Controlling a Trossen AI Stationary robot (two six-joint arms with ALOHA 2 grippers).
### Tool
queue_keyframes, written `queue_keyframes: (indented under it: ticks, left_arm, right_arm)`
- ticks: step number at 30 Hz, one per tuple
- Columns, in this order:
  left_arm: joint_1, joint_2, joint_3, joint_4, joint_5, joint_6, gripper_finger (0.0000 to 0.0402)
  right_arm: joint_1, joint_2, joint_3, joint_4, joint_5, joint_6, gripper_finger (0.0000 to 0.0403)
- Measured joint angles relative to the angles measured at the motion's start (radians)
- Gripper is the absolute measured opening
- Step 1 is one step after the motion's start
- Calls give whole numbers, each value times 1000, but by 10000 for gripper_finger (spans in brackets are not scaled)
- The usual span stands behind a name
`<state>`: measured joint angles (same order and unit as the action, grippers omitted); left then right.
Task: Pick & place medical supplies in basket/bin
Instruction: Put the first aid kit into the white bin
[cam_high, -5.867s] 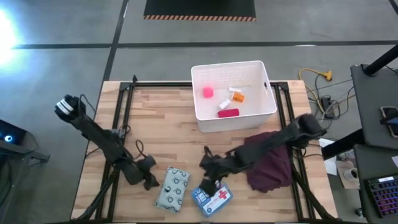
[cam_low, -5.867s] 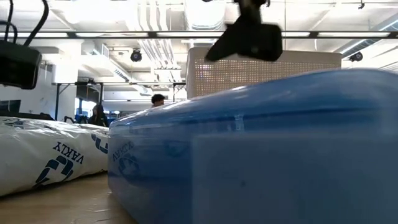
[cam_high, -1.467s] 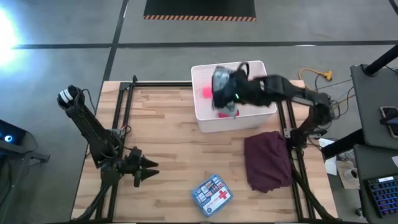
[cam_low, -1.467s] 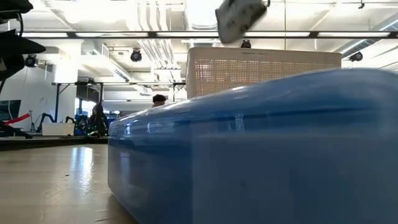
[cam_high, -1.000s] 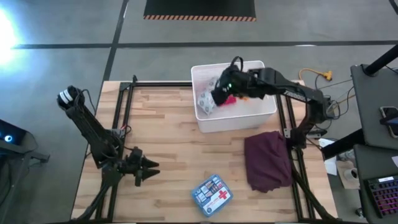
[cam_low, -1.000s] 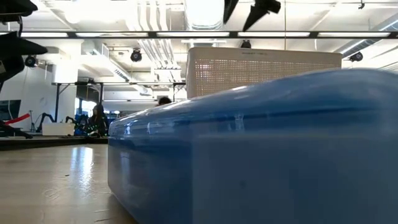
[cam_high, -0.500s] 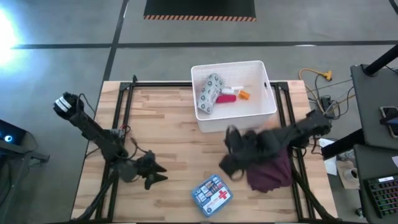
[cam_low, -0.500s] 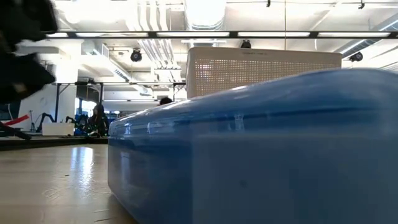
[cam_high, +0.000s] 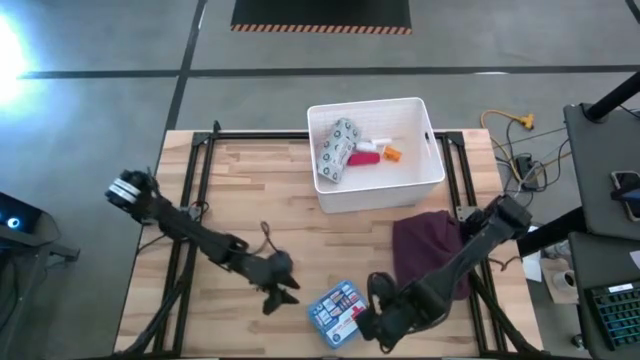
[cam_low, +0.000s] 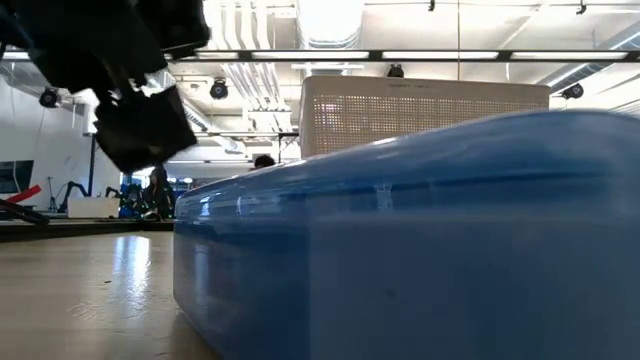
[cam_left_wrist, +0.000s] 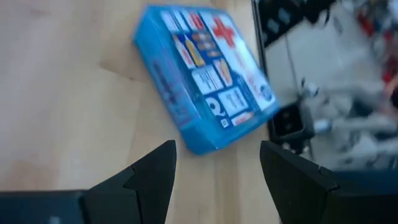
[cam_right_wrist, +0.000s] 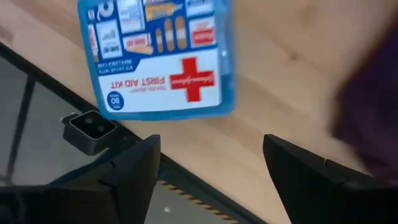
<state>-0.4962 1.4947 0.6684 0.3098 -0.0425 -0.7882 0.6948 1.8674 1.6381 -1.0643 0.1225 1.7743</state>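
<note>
First-aid box (cam_high: 337, 310), blue with a red cross on its lid, lay flat near the front edge of the wooden table (cam_high: 250, 200), the one supply not yet inside the white bin (cam_high: 375, 190) at the far side, where the dotted pouch (cam_high: 336, 152), a red tube (cam_high: 363, 157) and an orange pill bottle (cam_high: 391, 153) already rested. Both arms had closed in on it: the left gripper (cam_high: 278, 297) was moving well above the table off the box's left side, fingers spread apart and empty, while the right gripper (cam_high: 372, 322) hovered just beside its right edge, fingers likewise wide and holding nothing, as its wrist camera looked straight down on the box (cam_right_wrist: 157, 56). A dark maroon cloth (cam_high: 432, 255) lay near the right arm, to the right of the box. To my eye only one arm could sensibly take the box, and the right seemed better placed for the carry to the bin. A good grasp would span the box's narrower sides, centred so it did not swing, with the left arm drawn clear first. Lifting well above the bin's tall wall before releasing looked wise.
</note>
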Motion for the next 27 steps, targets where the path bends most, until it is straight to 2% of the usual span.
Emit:
queue_keyframes:
  ticks: [4,6,9,12,18,27]
  left_arm:
    - [24,125,133,-79,80,67,216]
    - [42,161,177,-106,118,97,216]
    - [65,181,203,-113,163,122,216]
    - [83,180,202,-112,164,125,216]
    - [95,194,201,-108,164,122,216]
    - [93,289,227,-112,176,72,216]
  right_arm:
    - [15,30,-44,115,-7,36,270]
    - [21,55,-48,142,-43,36,270]
    - [31,102,-48,168,-119,29,269]
    - [46,147,-44,246,-152,39,269]
    - [55,222,-43,332,-76,70,262]
    - [27,261,-43,385,-40,-25,254]
